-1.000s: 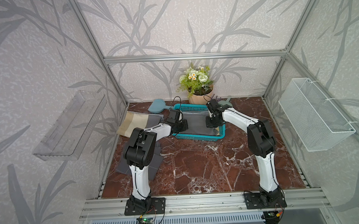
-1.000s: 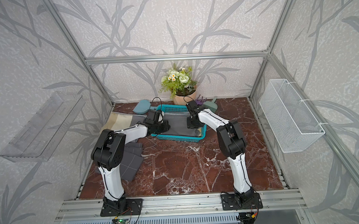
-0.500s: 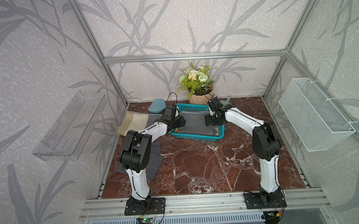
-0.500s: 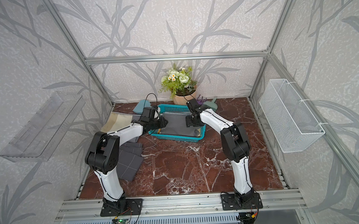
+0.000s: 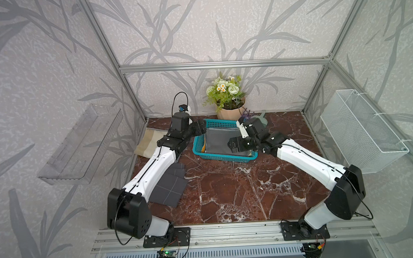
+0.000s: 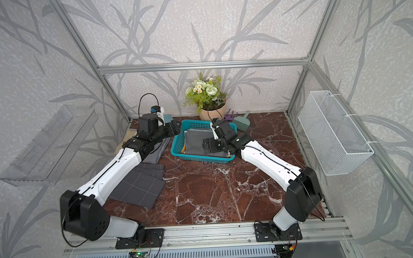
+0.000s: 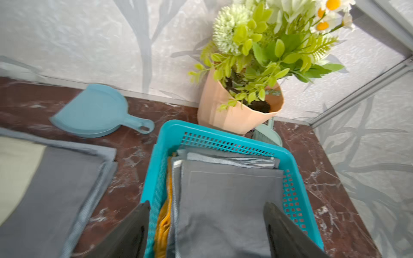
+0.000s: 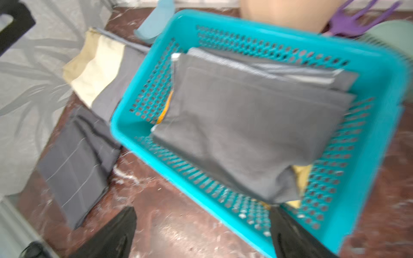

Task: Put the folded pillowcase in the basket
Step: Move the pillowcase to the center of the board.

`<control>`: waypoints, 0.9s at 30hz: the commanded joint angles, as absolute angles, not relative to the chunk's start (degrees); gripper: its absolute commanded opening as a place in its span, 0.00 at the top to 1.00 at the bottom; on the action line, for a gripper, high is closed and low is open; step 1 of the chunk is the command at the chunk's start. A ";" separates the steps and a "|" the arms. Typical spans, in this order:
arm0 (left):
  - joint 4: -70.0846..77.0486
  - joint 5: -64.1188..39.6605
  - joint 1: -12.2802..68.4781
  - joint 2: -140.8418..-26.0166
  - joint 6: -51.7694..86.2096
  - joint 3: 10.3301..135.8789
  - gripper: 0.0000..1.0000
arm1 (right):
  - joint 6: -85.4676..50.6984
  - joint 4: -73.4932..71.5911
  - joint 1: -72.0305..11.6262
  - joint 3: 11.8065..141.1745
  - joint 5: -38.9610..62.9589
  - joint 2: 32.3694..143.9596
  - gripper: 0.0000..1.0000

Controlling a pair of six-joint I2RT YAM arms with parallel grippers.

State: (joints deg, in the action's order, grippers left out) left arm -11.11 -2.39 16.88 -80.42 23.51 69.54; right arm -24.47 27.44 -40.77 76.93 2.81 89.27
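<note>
Pillowcase (image 5: 219, 143) flat inside basket (image 5: 221, 157) rim

Both grippers, shut a second ago, now stand wide. The left gripper (image 7: 206, 207) and right gripper (image 8: 203, 212) have let go of the pillowcase (image 5: 219, 139). It now lies in the basket (image 5: 223, 158), and both arms are drawn back.

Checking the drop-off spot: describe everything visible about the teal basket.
The teal basket is a rectangular, shallow plastic tub with a smooth rim and perforated grid walls. It stands upright on the marbled table near the back wall, just before the flower pot. Inside lies a stack of folded cloths, a grey pillowcase on top, yellow fabric showing along one side.
</note>
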 commanded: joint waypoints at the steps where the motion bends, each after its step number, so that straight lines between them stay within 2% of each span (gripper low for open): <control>1: -18.63 5.54 14.39 -75.79 21.78 67.07 0.15 | -30.06 19.43 -46.43 72.21 8.98 88.27 0.00; 5: -22.02 6.10 9.44 -69.92 22.17 66.39 0.11 | -34.53 11.36 -55.05 71.77 12.02 94.03 0.01; 9: -23.08 2.37 3.59 -64.94 22.71 65.39 0.11 | -35.38 8.86 -59.33 77.47 14.07 105.29 0.01; 16: -24.72 -2.28 -0.33 -60.95 22.19 63.61 0.11 | -36.52 8.88 -59.96 90.73 17.60 122.81 0.01; 27: -22.26 -5.68 -0.76 -60.02 22.94 59.38 0.10 | -34.89 18.27 -61.74 108.48 20.57 138.03 0.01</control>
State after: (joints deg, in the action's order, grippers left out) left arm -22.74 -4.19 -0.45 -60.42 22.96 59.72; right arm -35.55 14.15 -61.10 105.56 19.51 135.37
